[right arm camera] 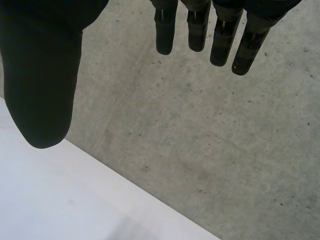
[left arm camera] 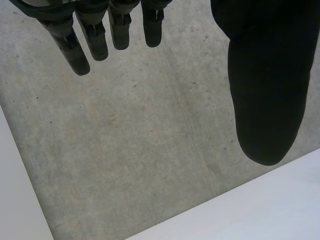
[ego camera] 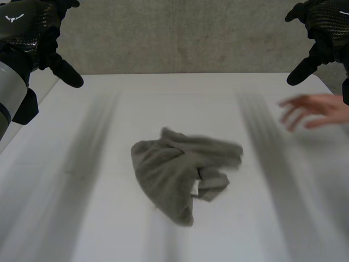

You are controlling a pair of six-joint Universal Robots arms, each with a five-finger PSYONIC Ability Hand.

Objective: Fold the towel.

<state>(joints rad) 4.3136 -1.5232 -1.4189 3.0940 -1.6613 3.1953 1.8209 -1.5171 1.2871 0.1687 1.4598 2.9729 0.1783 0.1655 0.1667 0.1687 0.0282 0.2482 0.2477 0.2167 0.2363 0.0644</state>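
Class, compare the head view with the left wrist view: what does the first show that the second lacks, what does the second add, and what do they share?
Head view: a crumpled grey towel lying on the white table, a person's hand over its right side, and the robot's right hand, raised and open. Left wrist view: the left hand from the palm side, fingers straight, apart from the thumb, holding nothing. Both: the left hand, the table and grey concrete beyond it.

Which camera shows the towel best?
The head view: the towel lies crumpled on the table. The wrist views look past the open left hand and right hand at concrete and table edge.
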